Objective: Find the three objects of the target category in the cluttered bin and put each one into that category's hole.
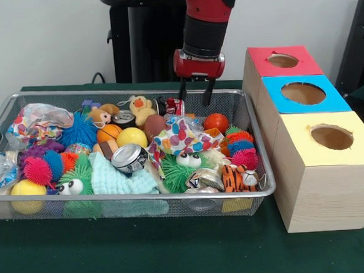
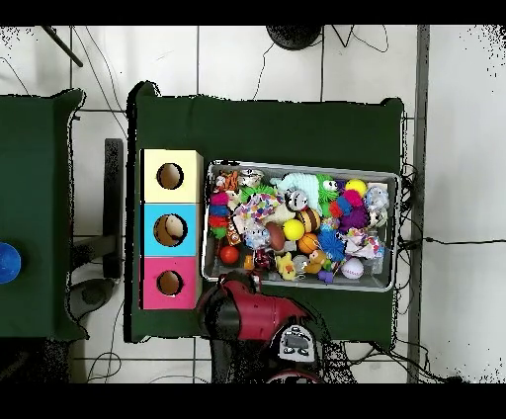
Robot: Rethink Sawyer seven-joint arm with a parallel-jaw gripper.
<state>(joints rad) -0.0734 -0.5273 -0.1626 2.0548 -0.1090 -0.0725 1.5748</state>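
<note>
The cluttered bin (image 1: 266, 187) is a shallow wire-mesh basket heaped with balls, spiky toys, plush animals and cans; it also shows in the overhead view (image 2: 398, 229). To its right stand three wooden boxes with round holes: pink top (image 1: 282, 61), blue top (image 1: 303, 94), yellow top (image 1: 332, 137). My gripper (image 1: 196, 93) hangs open and empty above the bin's far edge, over a red can (image 1: 175, 105), without touching it. In the overhead view the arm (image 2: 247, 311) covers the gripper. Something pale lies inside the blue box's hole (image 2: 170, 229).
A red ball (image 1: 216, 122), a yellow ball (image 1: 132, 137) and a silver can (image 1: 129, 157) lie among the clutter. A green cloth (image 1: 175, 257) covers the table. In the overhead view a second green table (image 2: 35, 212) with a blue ball (image 2: 7, 263) stands at the left.
</note>
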